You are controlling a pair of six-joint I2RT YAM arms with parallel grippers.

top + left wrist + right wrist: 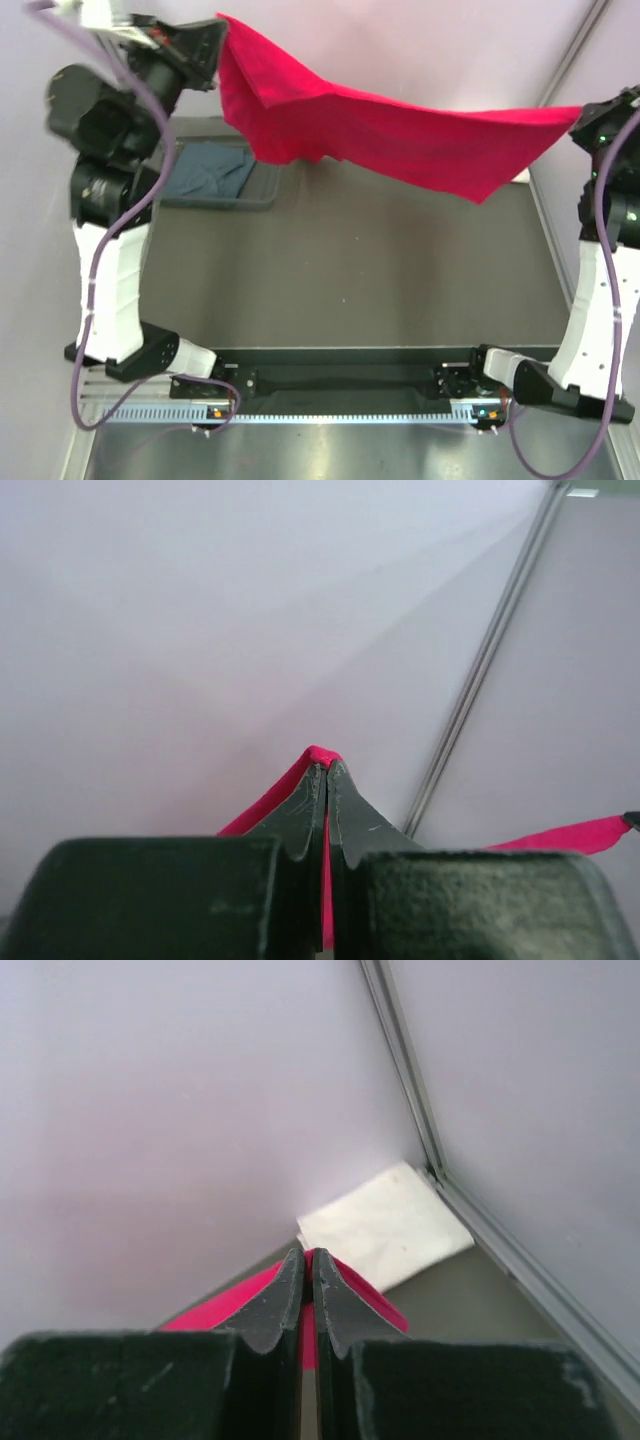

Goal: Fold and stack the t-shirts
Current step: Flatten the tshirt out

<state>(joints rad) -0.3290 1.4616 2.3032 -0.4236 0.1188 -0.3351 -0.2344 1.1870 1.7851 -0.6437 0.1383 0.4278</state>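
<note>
Top external, red shirt [400,130] aloft, overhanging bin [215,204] holding blue-grey shirt [205,170]

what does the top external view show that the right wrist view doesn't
Only top external: the whole red t-shirt stretched in the air between the left hand and the right hand, and the blue-grey t-shirt lying in the bin. Only right wrist: a clear look at the cream-white t-shirt, folded flat in the corner. Both: the right hand shut on a corner of the red t-shirt.
</note>
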